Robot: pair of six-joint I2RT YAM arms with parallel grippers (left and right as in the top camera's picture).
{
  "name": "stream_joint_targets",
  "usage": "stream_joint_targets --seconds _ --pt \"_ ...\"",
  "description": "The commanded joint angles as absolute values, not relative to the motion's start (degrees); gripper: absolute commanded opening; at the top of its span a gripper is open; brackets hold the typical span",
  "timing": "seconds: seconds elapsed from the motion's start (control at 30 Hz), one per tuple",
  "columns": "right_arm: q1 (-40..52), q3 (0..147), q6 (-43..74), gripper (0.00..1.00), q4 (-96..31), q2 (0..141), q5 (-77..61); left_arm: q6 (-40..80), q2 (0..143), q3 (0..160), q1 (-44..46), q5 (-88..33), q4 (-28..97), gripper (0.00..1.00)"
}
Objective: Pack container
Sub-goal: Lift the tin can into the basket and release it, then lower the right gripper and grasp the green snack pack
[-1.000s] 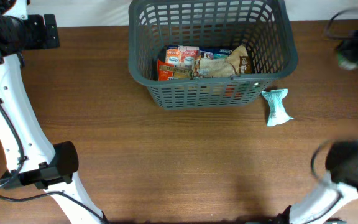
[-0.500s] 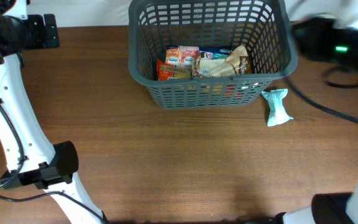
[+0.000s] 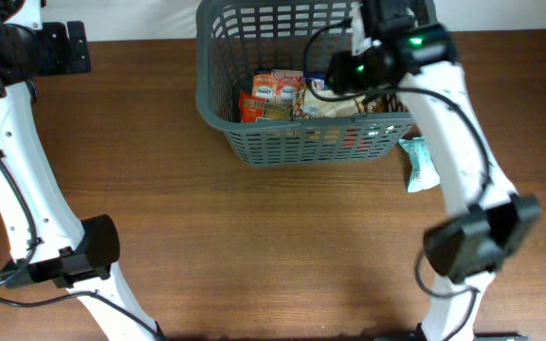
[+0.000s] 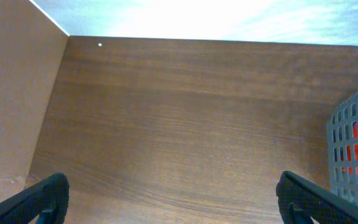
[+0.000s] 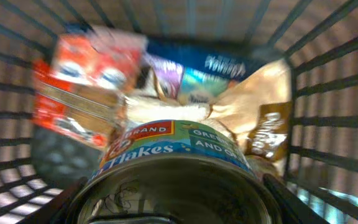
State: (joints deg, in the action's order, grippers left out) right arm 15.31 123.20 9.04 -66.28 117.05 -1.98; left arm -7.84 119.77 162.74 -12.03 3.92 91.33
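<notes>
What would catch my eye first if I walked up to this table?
The grey basket at the far edge of the table, holding an orange box and a tan bag among other packets. The right arm reaches over it, its gripper holding a can above those groceries. One pale green packet lies on the table just right of the basket.

overhead straight down on table [image 3: 254,246]; both wrist views low, basket [image 3: 201,95] in all
</notes>
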Motion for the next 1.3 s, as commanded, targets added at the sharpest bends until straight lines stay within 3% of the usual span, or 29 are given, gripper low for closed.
stream_joint_targets --seconds 0.0,0.07,0.13,0.23,0.4,0.47,0.6,0.7,1.0,1.27 --pt "15.35 122.98 9.3 0.28 -66.06 123.76 -4.29 -7.29 119.24 162.41 -12.16 4.36 91.39 0.99" --pt "15.35 122.98 9.28 0.3 -66.28 126.32 -5.93 -7.29 119.24 162.41 -12.16 4.36 91.39 0.99" --pt "15.35 122.98 9.28 0.5 -66.81 127.55 -6.52 -7.29 119.24 162.41 -12.16 4.36 91.39 0.99" --pt "15.27 124.03 9.23 0.72 -67.05 126.52 -6.44 -7.29 119.24 162.41 -12.16 4.36 91.39 0.99" --pt "14.33 130.69 8.47 0.84 -69.91 121.54 -6.42 -7.29 119.24 162.41 -12.16 4.36 91.39 0.99" --pt "13.85 134.69 7.62 0.93 -70.96 119.44 -6.42 -7.29 119.24 162.41 -12.16 4.36 91.39 0.99" --pt "12.88 142.89 6.2 0.84 -73.91 115.39 -3.77 -7.29 119.24 162.41 -12.16 4.36 91.39 0.99" --pt "11.0 148.22 6.24 0.84 -77.06 112.64 3.42 -7.29 119.24 162.41 -12.16 4.36 91.39 0.99" --pt "-3.36 151.3 10.26 0.98 -86.94 108.64 8.88 -7.29 119.24 162.41 -12.16 4.36 91.39 0.99" --pt "-17.26 147.52 10.33 1.0 -91.48 112.49 2.74 -7.29 119.24 162.41 -12.16 4.36 91.39 0.99"
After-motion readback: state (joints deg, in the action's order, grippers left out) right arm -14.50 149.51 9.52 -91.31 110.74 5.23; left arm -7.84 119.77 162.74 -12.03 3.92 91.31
